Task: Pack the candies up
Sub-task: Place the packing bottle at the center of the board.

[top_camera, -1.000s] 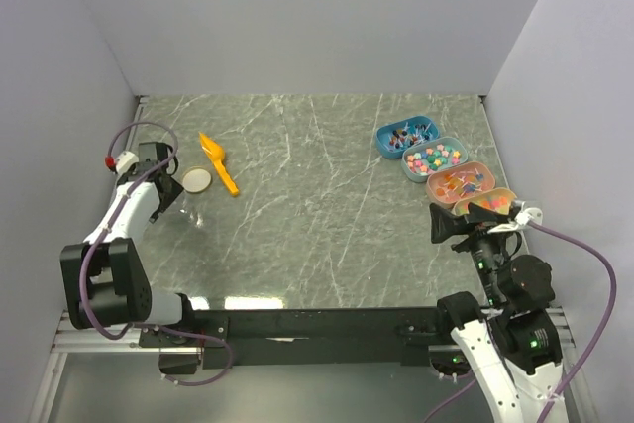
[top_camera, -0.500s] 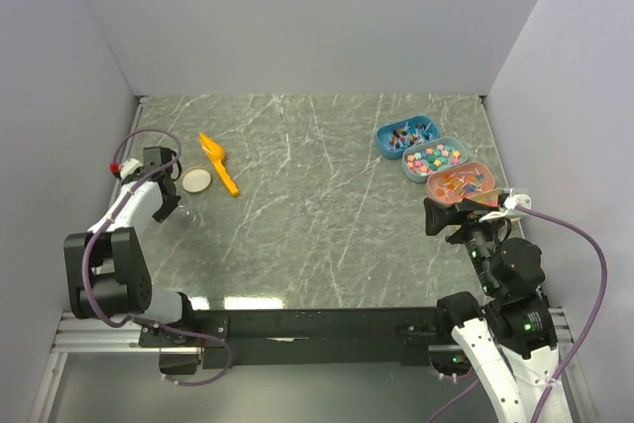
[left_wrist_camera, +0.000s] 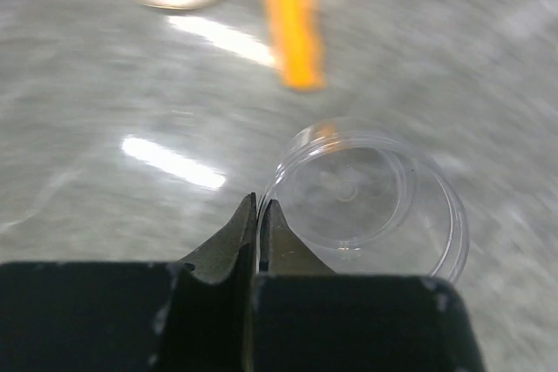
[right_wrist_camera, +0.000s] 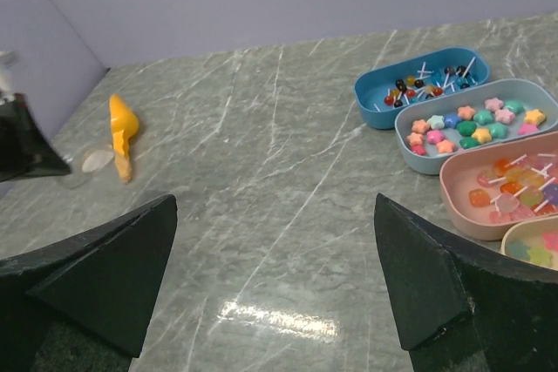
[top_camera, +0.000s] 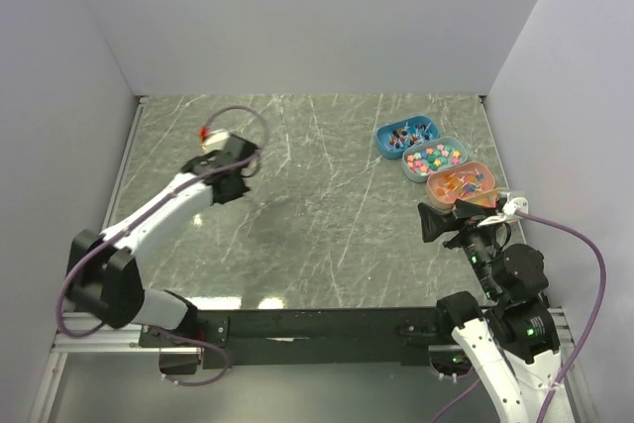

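The candies [right_wrist_camera: 425, 76], dark and blue, lie in a blue tray [right_wrist_camera: 377, 118] at the desk's [top_camera: 317, 205] far right, first in a row of 4 trays. Pastel sweets [right_wrist_camera: 471, 124] fill the one beside it. The left arm stretches over the desk's left half, and its hand [left_wrist_camera: 258, 206] is pinched tight on the rim of a clear cup [left_wrist_camera: 366, 198]. The right hand [right_wrist_camera: 275, 215] hangs wide, holding nothing.

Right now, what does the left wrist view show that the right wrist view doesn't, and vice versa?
Left wrist only: the grip up close, left fingers shut on the rim of a clear tub. Right wrist only: the candies in the blue tray, the other sweet trays beside it, and the right fingers wide open, holding nothing. Both: the orange scoop and the white lid.
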`<action>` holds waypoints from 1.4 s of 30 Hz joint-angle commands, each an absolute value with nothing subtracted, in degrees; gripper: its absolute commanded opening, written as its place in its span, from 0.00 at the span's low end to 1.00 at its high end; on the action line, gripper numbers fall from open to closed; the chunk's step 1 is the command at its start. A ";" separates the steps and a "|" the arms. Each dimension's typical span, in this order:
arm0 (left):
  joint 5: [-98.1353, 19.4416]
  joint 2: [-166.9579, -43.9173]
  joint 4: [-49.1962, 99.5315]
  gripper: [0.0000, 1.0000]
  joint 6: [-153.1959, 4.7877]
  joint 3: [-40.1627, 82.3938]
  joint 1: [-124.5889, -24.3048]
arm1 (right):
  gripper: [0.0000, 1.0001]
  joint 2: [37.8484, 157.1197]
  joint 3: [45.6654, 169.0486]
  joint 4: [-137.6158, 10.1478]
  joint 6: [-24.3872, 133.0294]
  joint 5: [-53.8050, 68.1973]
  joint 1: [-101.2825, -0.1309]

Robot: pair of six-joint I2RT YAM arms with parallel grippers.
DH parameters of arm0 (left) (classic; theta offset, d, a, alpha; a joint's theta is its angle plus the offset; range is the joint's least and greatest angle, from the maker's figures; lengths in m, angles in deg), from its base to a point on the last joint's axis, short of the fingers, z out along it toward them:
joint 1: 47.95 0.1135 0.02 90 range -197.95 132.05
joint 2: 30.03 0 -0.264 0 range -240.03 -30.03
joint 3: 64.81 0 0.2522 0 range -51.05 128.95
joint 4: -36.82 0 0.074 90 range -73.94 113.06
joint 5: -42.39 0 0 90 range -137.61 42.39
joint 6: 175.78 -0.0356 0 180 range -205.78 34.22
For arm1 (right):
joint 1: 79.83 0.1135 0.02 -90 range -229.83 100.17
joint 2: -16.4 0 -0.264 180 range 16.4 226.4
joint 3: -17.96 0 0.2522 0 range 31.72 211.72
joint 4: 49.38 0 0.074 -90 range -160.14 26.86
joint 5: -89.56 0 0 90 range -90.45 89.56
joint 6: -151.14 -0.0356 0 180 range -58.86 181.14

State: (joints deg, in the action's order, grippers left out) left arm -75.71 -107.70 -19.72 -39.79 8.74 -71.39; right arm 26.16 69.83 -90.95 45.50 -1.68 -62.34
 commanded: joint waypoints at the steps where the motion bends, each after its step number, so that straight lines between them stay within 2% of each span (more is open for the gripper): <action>1: -75.99 -114.12 -21.67 0.01 -38.76 15.55 -80.09 | 1.00 25.37 69.87 -88.98 45.23 -0.62 -61.73; 4: -75.39 -122.38 -20.88 0.01 -41.57 22.84 -89.49 | 1.00 25.28 70.74 -90.21 45.31 -0.62 -61.64; 8: -74.50 -132.76 -20.35 0.01 -45.61 34.07 -96.00 | 1.00 25.54 72.76 -92.66 45.75 -0.62 -61.64; 15: -70.73 -144.28 -17.99 0.04 -50.97 43.07 -99.89 | 1.00 24.32 74.17 -95.13 45.14 -1.24 -61.64; 18: -69.85 -145.78 -17.54 0.09 -52.03 43.95 -100.07 | 1.00 24.31 74.09 -95.13 44.97 -0.62 -61.64; 19: -69.76 -146.13 -17.45 0.18 -52.29 44.13 -100.07 | 1.00 24.57 74.17 -95.22 44.44 -0.62 -61.64; 23: -69.84 -145.79 -16.84 0.34 -51.86 43.26 -100.15 | 1.00 26.51 74.44 -95.66 43.47 -0.62 -61.64; 27: -70.02 -139.57 -13.24 0.52 -49.76 39.04 -100.15 | 1.00 29.84 75.84 -96.53 43.64 3.15 -61.64; 30: -71.68 -134.12 -11.57 0.72 -49.31 36.40 -99.89 | 1.00 33.26 77.69 -96.63 43.56 3.60 -61.64; 33: -71.78 -127.97 -10.43 0.86 -49.75 34.03 -98.23 | 1.00 37.65 78.30 -94.35 42.34 3.07 -61.64; 34: -71.34 -126.20 -9.99 0.95 -50.18 33.15 -96.65 | 1.00 38.80 78.39 -93.38 41.98 2.81 -61.64; 35: -70.99 -124.53 -9.29 0.99 -50.54 30.97 -95.77 | 1.00 40.29 78.39 -92.24 41.54 2.29 -61.64; 38: -67.48 -118.64 -5.77 0.99 -52.73 25.35 -91.48 | 1.00 47.67 79.26 -88.02 39.35 -0.35 -61.64; 42: -67.82 -110.31 -1.64 0.99 -56.34 16.47 -86.45 | 1.00 63.28 83.83 -86.18 39.95 -2.37 -61.73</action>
